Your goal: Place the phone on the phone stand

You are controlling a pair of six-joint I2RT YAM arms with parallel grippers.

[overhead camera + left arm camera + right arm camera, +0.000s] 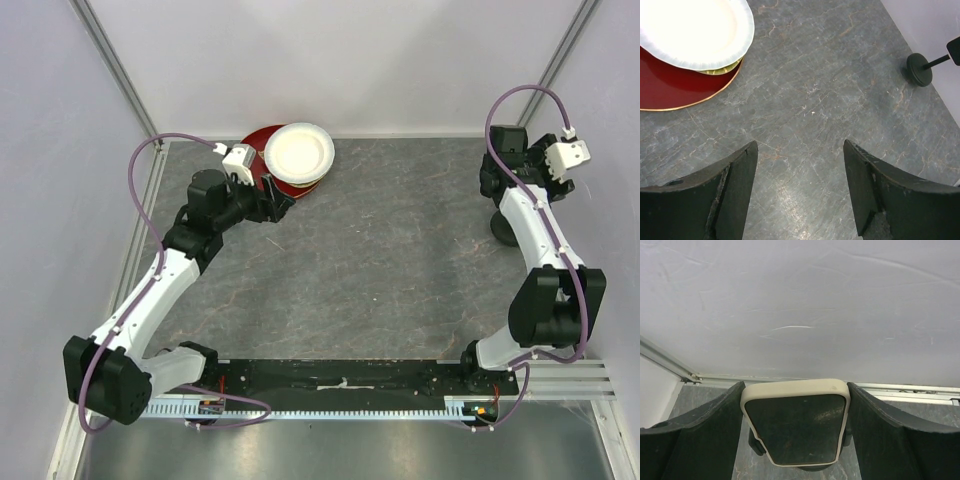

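The phone [796, 425], black screen in a cream case, sits between the fingers of my right gripper [795, 386]; both fingers touch its sides. It is tilted, close to the right wall. Black parts of the phone stand [756, 444] show just under the phone; I cannot tell whether the phone rests on them. From above, the stand's base [503, 229] shows beside the right arm, and the phone is hidden there. The left wrist view shows the stand's disc base [919, 69] and thin post. My left gripper [800, 146] is open and empty above the table, by the plates [298, 152].
A white plate [692, 31] lies stacked on a yellow one and a large red plate [670, 85] at the back left. The enclosure walls stand close behind and to the right of the stand. The grey table top [390, 250] lies between the arms.
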